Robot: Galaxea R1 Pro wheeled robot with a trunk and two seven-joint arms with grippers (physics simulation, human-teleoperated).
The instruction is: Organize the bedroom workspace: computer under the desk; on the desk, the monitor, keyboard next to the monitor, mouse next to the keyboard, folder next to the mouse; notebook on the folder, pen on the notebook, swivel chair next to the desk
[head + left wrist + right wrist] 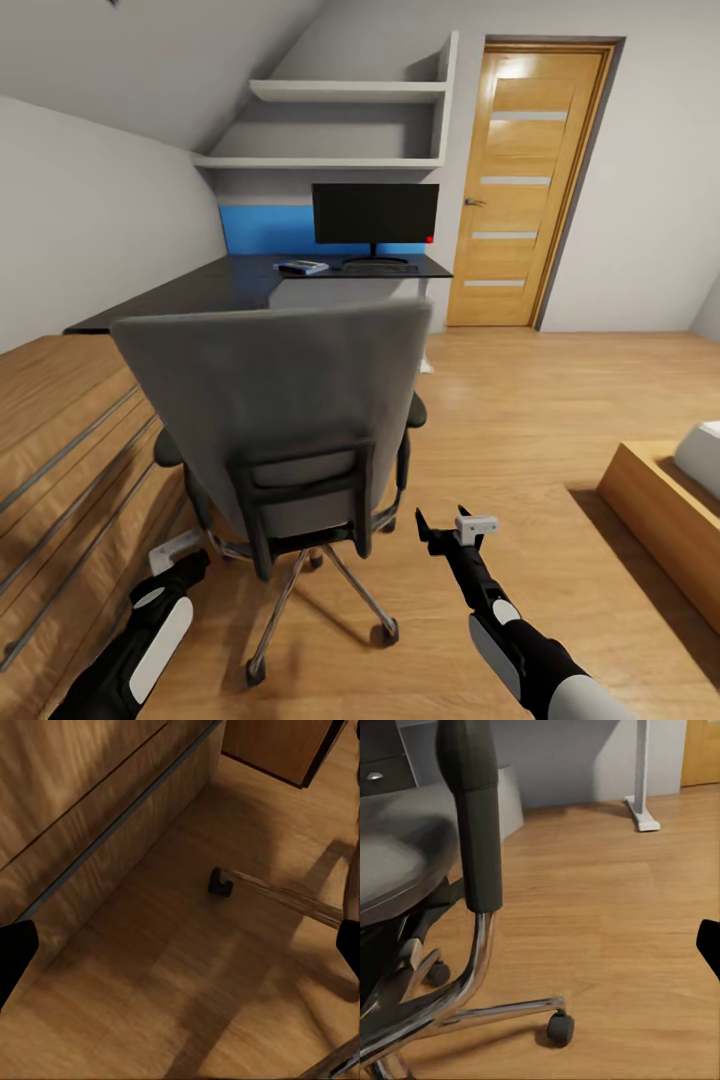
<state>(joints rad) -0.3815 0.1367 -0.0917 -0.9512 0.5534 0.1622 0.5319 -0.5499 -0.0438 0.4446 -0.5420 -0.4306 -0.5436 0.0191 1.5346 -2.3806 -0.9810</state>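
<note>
The swivel chair (290, 420) is seen from behind, its grey back turned toward the robot and its seat facing the table (250, 285), which lies beyond it against the far wall. The chair stands between the 2 tools and slightly nearer the left tool (180, 550), which is low beside the chrome base next to the wooden dresser (60, 450); the right tool (455, 530) is just right of the base, level with the black armrest (472, 810). A push forward from behind would be judged the move that brings the chair to the table. Both tools are spread open; nothing is seen held by either. On the table the monitor (375, 213) stands upright, with the keyboard (380, 267) in front of it and a blue folder (303, 267) to its left. The floor (520, 420) is light wood and open toward the door (525, 185).
</note>
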